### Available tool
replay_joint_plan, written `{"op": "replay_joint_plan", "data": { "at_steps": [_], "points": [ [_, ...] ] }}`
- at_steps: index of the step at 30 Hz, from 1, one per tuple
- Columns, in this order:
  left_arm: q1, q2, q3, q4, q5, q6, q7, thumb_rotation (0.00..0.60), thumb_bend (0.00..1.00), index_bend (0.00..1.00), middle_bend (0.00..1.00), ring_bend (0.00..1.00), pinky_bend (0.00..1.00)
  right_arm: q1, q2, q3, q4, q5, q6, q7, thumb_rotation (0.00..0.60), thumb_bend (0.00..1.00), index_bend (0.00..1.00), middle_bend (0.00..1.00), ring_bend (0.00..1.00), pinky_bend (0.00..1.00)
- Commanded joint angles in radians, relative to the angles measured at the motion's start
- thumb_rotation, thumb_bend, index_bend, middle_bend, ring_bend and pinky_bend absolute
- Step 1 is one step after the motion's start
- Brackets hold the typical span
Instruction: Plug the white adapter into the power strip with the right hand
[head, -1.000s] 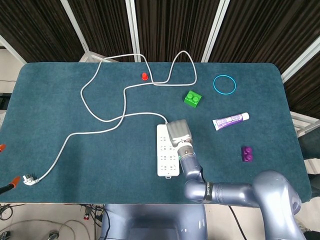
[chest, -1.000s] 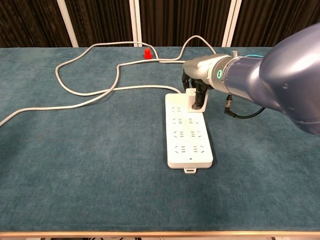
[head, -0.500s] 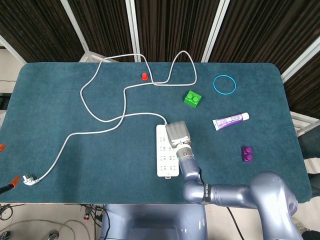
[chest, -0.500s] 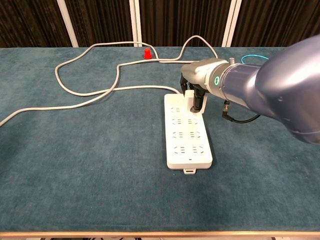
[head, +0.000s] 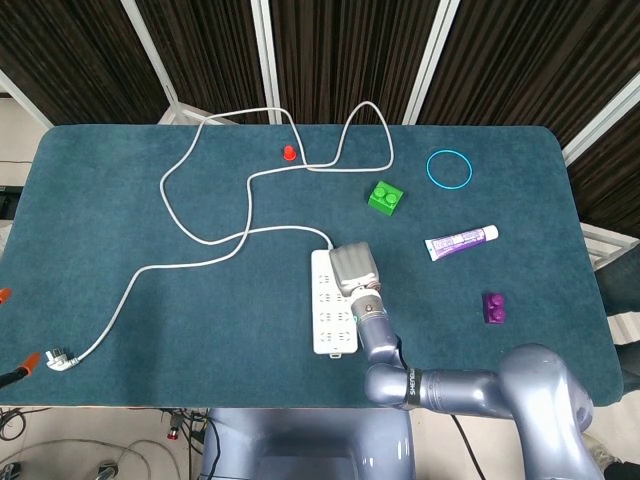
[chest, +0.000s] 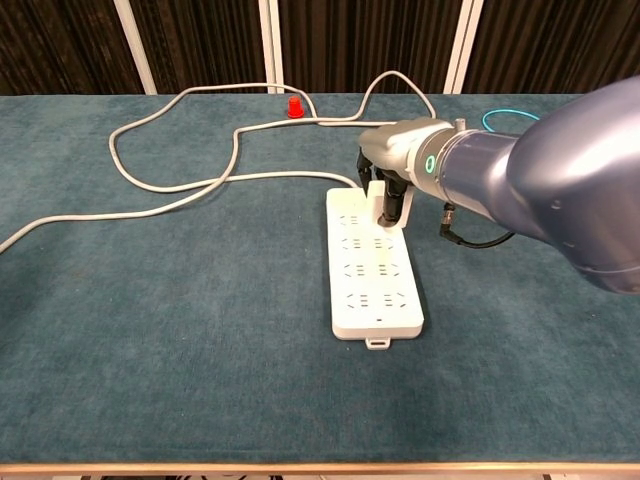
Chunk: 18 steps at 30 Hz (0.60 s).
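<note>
The white power strip (head: 328, 318) lies lengthwise near the table's front middle, and it also shows in the chest view (chest: 372, 275). My right hand (head: 353, 267) hangs over the strip's far end and hides it in the head view. Seen from the chest, the right hand (chest: 392, 160) pinches the small white adapter (chest: 377, 199) between dark fingers. The adapter stands upright on the far right sockets of the strip. How deep it sits in the socket is hidden. My left hand's fingertips show at the head view's left edge.
The strip's white cable (head: 205, 238) loops over the left and back of the table to a plug (head: 58, 358) at the front left. A red cap (head: 289, 152), green brick (head: 386, 197), cyan ring (head: 449, 169), purple tube (head: 461, 241) and purple brick (head: 494, 307) lie around.
The right hand with the adapter has drifted slightly left, and the power strip has slid a little left with it.
</note>
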Motion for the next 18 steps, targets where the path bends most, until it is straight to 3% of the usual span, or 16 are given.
{"op": "replay_joint_plan", "data": {
  "at_steps": [1, 4, 7, 10, 13, 18],
  "points": [
    [0.0, 0.0, 0.0, 0.0, 0.0, 0.0, -0.001, 0.6, 0.14, 0.15, 0.0, 0.0, 0.01, -0.001, 0.007, 0.004, -0.008, -0.002, 0.001, -0.001, 0.6, 0.69, 0.9, 0.81, 0.89, 0.82],
    [0.001, 0.001, 0.0, 0.0, 0.0, 0.001, -0.002, 0.6, 0.14, 0.15, 0.0, 0.0, 0.01, -0.001, 0.02, 0.006, -0.022, -0.003, 0.003, -0.007, 0.6, 0.69, 0.77, 0.76, 0.87, 0.81],
    [0.001, 0.001, 0.0, 0.0, -0.001, 0.001, -0.002, 0.6, 0.15, 0.15, 0.0, 0.0, 0.01, -0.002, 0.038, 0.006, -0.043, 0.0, -0.001, -0.014, 0.6, 0.69, 0.55, 0.59, 0.77, 0.77],
    [0.001, 0.001, 0.0, -0.001, -0.001, 0.001, -0.001, 0.6, 0.14, 0.15, 0.0, 0.0, 0.01, 0.001, 0.062, 0.001, -0.07, 0.019, 0.005, -0.039, 0.6, 0.6, 0.35, 0.42, 0.66, 0.67],
    [0.001, 0.001, 0.0, -0.001, -0.001, 0.001, 0.001, 0.6, 0.15, 0.15, 0.0, 0.0, 0.01, 0.005, 0.083, 0.005, -0.102, 0.035, 0.023, -0.055, 0.6, 0.52, 0.29, 0.35, 0.6, 0.6],
    [0.0, -0.002, 0.001, -0.002, -0.002, -0.002, 0.007, 0.6, 0.14, 0.15, 0.0, 0.0, 0.01, 0.014, 0.119, 0.017, -0.152, 0.079, 0.045, -0.084, 0.6, 0.51, 0.23, 0.29, 0.54, 0.58]
  ]
}}
